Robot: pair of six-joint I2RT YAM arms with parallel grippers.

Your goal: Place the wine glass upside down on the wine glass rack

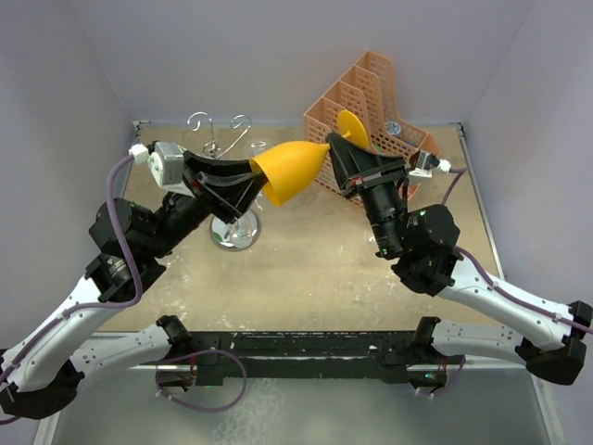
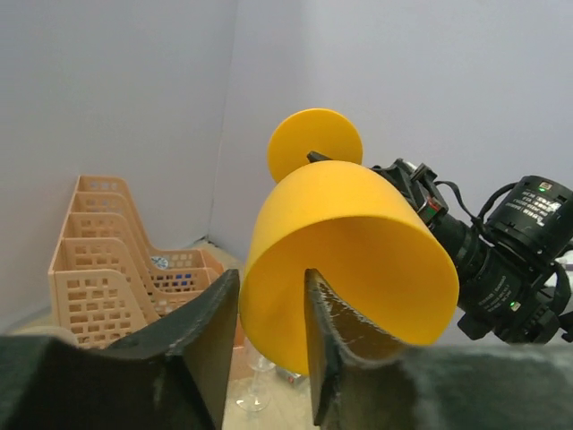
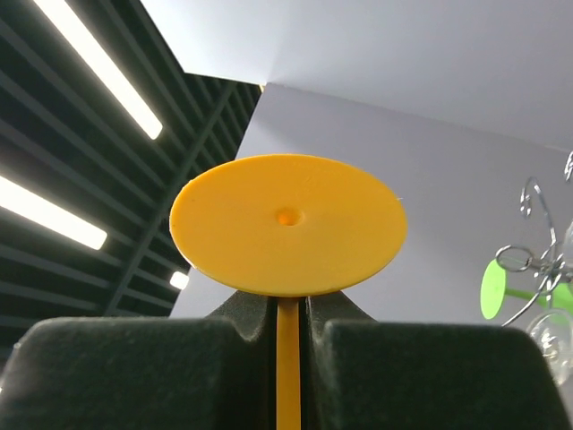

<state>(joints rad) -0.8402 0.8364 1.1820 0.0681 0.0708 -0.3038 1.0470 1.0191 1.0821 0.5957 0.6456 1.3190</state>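
Worktop [image 1: 315,278]: grey walls [image 1: 56,93] close its left, far and right edges. Bare surface runs across the near half, between the two arms.

Orange mesh organiser [image 1: 371,88] fills the far right corner.

Wine glass rack [image 1: 233,232] stands upright toward the far left corner, its base partly under the left arm.

Wine glass [image 1: 289,171], yellow, lies level in the air over the far middle, bowl toward the rack, foot toward the organiser.

Left pincer [image 1: 252,185] sits at the bowl's rim. Its wrist view shows the fingers [image 2: 201,340] apart.

Right pincer [image 1: 338,153] is clamped on the stem just under the foot. This is plain in its wrist view, which also shows the rack's curled hooks.
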